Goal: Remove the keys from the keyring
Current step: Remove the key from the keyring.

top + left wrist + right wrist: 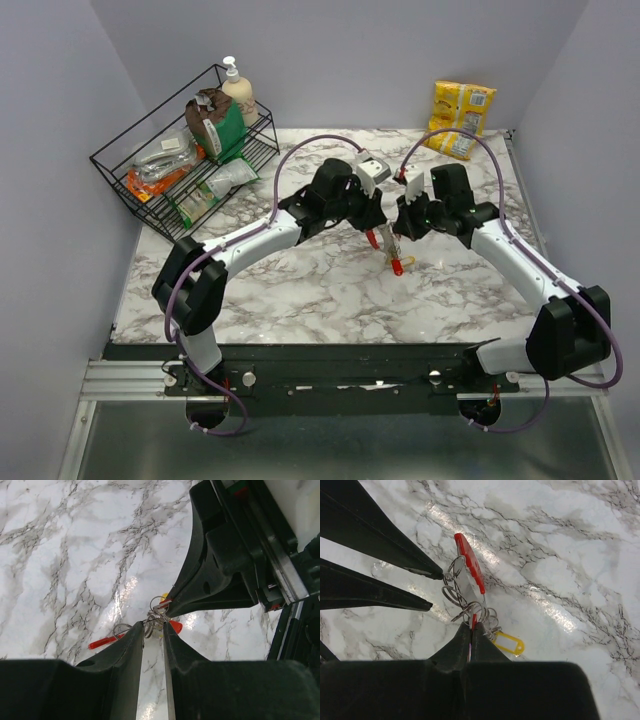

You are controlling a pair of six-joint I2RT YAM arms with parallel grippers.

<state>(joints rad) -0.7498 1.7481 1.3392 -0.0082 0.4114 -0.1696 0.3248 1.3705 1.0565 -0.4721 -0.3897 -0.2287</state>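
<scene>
**Keyring** (465, 609): a tangle of thin wire rings, held up between the 2 grippers over the middle of the marble table (300, 290). It carries a red tag (470, 562) and a yellow tag (507, 644).

**Right gripper** (471, 629): fingers pinched tight on the keyring.

**Left gripper** (153, 626): 2 fingers partly apart, tips at the rings' edge. Whether they grip cannot be told.

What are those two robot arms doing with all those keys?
They are trying to get keys off a ring. The right fingers are pinched shut on the bunch of keys, over the marble table. The left fingers are a little apart, with their tips right at the metal rings; I cannot tell if they grip anything. A red tag and a yellow tag hang from the bunch, so no key looks to be off yet.
</scene>
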